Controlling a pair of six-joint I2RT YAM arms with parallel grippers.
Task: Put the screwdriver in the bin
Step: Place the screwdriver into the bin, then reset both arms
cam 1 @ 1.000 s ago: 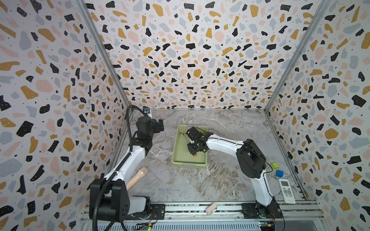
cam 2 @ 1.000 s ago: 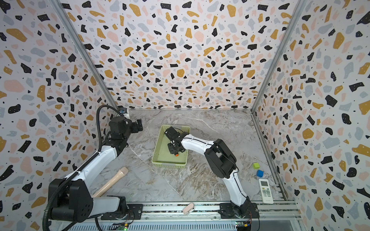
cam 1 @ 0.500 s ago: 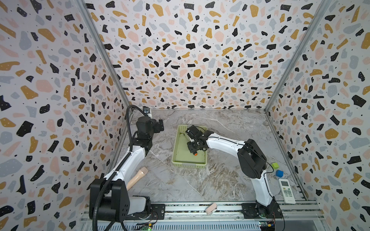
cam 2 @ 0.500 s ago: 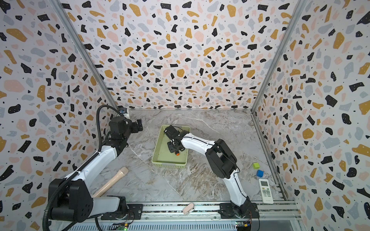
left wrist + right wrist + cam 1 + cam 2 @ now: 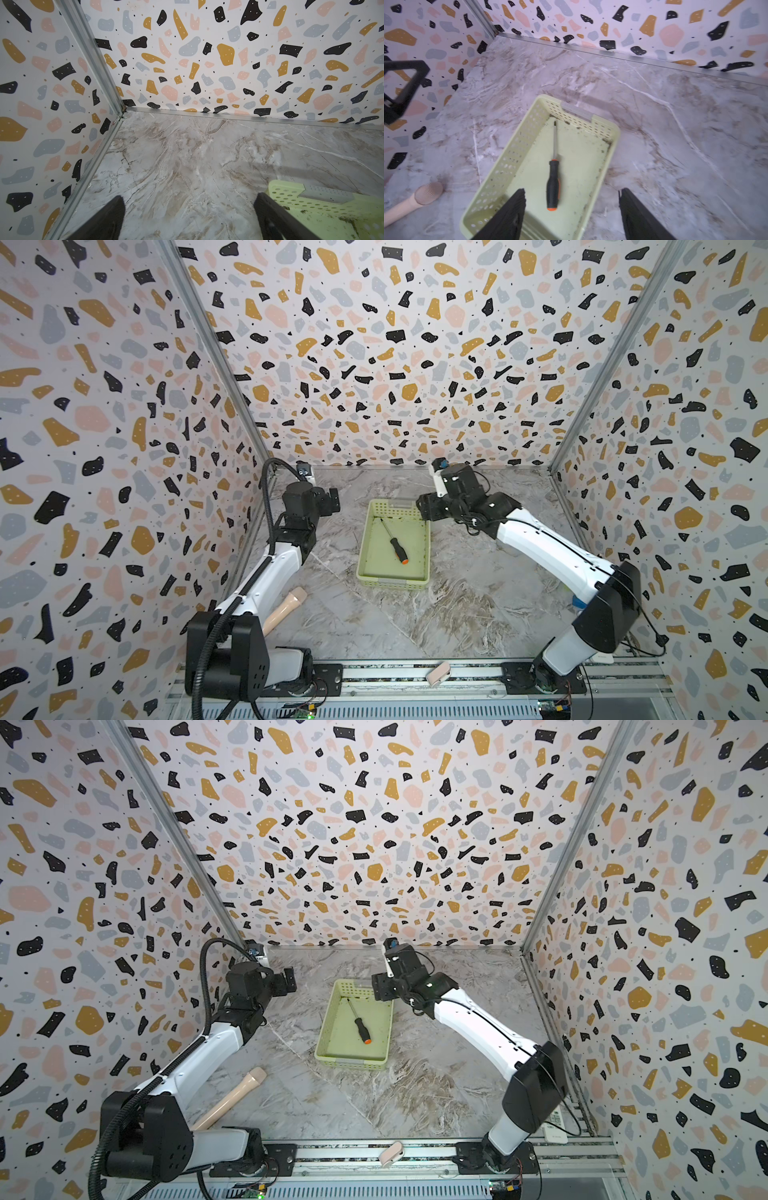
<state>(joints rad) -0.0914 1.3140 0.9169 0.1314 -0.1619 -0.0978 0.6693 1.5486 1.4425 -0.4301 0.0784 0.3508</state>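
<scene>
In the bin [image 5: 392,581], the screwdriver [image 5: 392,540] lies lengthwise, tip toward the back wall [image 5: 395,364]; right claw [image 5: 571,191] spread, empty.

The left arm [image 5: 270,576] and right arm [image 5: 540,545] have white links and black joints; a ribbed black hose [image 5: 269,510] runs along the left.

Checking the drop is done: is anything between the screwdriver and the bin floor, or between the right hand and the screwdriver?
Nothing visible. The screwdriver lies flat on the bare bottom of the bin, with nothing under or over it. The right hand is open and raised, with only air between it and the screwdriver.
</scene>
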